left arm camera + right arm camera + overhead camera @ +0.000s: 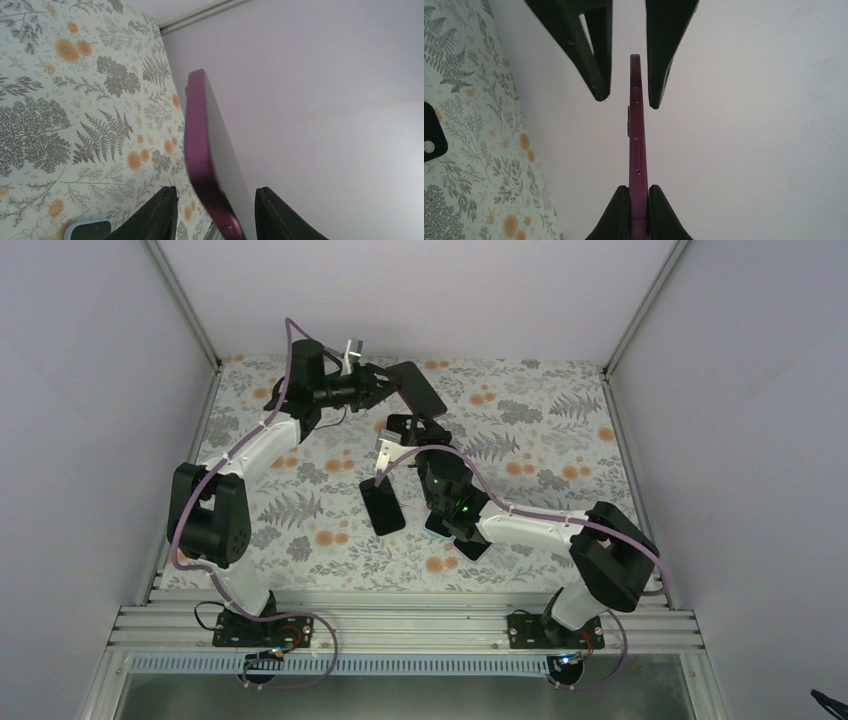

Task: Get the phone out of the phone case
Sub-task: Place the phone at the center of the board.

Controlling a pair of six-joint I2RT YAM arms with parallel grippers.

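Your right tool (638, 194) clamped the magenta phone (636, 140); your left tool (627, 100) straddled its other end, jaws apart. The black case (383, 506) lay near your right tool.

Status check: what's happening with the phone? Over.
Right end effector shut on phone, held aloft. Left end effector open, straddling its other end. Black case on table, nothing blocking.

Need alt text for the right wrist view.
A purple phone, seen edge-on, is clamped at its lower end by the right end effector. The left end effector brackets its upper end, open, with a visible gap on one side. A floral table cover fills the left edge.
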